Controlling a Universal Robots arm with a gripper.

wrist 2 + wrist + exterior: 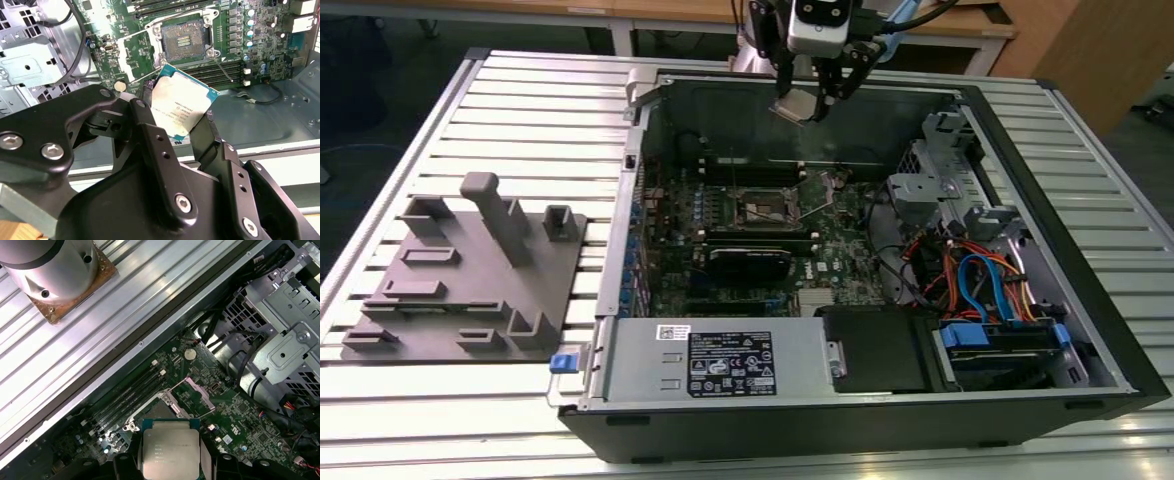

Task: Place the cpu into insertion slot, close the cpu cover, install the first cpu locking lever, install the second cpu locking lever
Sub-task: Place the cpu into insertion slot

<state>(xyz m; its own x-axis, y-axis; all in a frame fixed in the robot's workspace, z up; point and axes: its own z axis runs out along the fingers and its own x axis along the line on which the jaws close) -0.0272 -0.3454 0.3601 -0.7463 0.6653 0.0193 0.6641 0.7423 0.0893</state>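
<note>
My gripper (pixel 805 100) hangs above the back of the open computer case, shut on the cpu (pixel 793 109). Both wrist views show the silver-topped cpu (pixel 181 107) (pixel 169 454) clamped by its edges between the black fingers (pixel 145 125) (pixel 209 462), tilted and well above the board. The insertion slot (pixel 762 207) (pixel 182 39) lies bare on the green motherboard, its dark contact field showing. Beside it the cpu cover (pixel 136 56) (pixel 192 396) stands swung open. A thin wire locking lever (pixel 223 68) sticks out beside the slot.
A grey labelled power supply (pixel 707 362) fills the case's front. A metal drive cage (pixel 927 180) and coloured cables (pixel 974 278) crowd the exterior view's right. A grey fixture plate (pixel 454 285) with upright blocks sits on the slatted table. The arm's base (pixel 50 270) is bolted behind the case.
</note>
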